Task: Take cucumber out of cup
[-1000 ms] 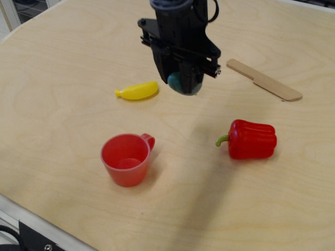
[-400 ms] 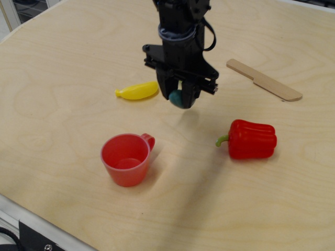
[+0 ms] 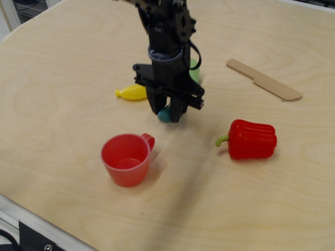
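The red-pink cup (image 3: 126,158) stands upright on the wooden table at the lower left, handle to the upper right, and its inside looks empty. My black gripper (image 3: 167,114) hangs just above the table, up and to the right of the cup. It is shut on the small teal-green cucumber (image 3: 165,115), which shows between the fingertips, close to the table surface.
A yellow banana toy (image 3: 130,92) lies left of the gripper, partly behind it. A pale green object (image 3: 194,71) peeks out behind the arm. A red bell pepper (image 3: 250,139) lies to the right. A wooden knife (image 3: 264,79) lies at the upper right.
The gripper has come down and shifted left toward the table with the cucumber held in it. The cup, pepper and knife have not moved.
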You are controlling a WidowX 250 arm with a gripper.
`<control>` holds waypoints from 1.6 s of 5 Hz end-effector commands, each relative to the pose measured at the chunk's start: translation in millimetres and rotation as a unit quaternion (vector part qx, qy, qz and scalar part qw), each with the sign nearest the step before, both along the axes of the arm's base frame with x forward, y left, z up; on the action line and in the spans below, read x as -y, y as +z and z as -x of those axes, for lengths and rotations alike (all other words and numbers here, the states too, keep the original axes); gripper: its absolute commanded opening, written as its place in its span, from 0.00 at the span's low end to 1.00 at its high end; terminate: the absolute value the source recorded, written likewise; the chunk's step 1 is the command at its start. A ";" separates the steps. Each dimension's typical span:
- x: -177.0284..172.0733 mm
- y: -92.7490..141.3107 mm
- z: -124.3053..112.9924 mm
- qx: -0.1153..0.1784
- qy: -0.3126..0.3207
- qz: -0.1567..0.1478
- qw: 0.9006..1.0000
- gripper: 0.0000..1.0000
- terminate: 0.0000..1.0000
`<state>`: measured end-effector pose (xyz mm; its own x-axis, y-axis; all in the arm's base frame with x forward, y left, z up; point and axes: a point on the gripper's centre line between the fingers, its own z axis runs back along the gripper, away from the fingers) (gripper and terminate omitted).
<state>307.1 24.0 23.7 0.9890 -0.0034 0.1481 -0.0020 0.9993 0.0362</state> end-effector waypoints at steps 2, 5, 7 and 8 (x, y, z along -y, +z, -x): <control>-3.0 2.8 7.8 0.023 -0.007 0.011 1.000 0.00 0.00; -4.9 59.8 8.7 0.048 0.038 0.005 0.998 1.00 0.00; -3.9 78.2 5.7 0.055 0.049 -0.010 0.997 1.00 0.00; -3.9 78.2 5.7 0.055 0.049 -0.010 0.997 1.00 1.00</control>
